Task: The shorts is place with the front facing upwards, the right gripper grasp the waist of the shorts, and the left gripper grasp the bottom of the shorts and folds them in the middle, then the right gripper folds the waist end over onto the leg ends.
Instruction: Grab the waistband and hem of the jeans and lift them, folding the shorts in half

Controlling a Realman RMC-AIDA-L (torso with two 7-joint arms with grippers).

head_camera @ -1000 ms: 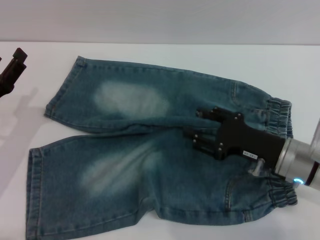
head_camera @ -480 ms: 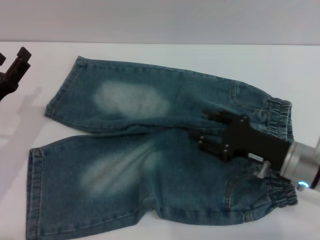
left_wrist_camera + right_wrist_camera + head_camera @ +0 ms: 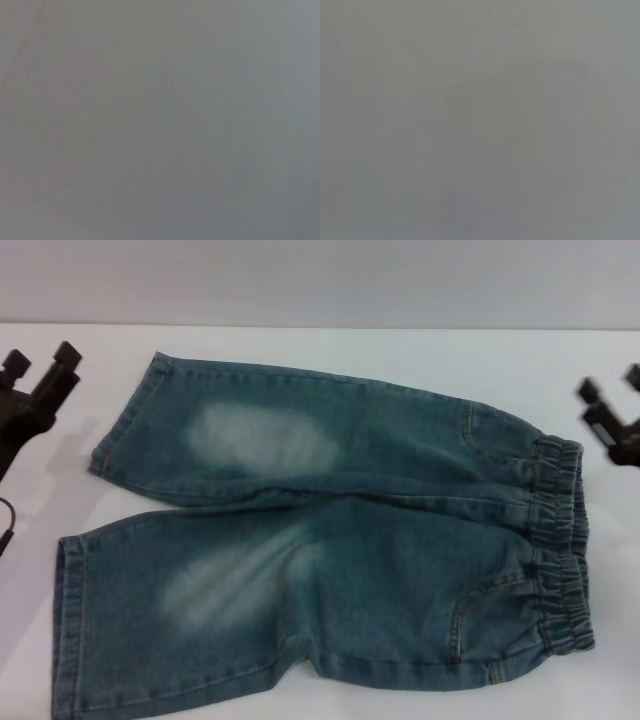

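Observation:
The shorts [image 3: 330,540] lie flat and spread out on the white table [image 3: 330,345] in the head view, front up, with pale thigh patches. The waist [image 3: 560,540], a ruched elastic band, is at the right end. The two leg hems [image 3: 66,625] are at the left end. My left gripper [image 3: 40,362] hovers off the left side, just beyond the far leg's hem, prongs apart and holding nothing. My right gripper [image 3: 612,388] sits at the right edge, beyond the far end of the waist, prongs apart and empty. Both wrist views show only plain grey.
A thin black cable [image 3: 5,525] hangs at the left edge near the near leg. Bare white table surrounds the shorts, with a grey wall behind it.
The right arm, which lay over the crotch and waist area of the shorts, has pulled back off the cloth to the right edge. The left gripper has come a little further into view.

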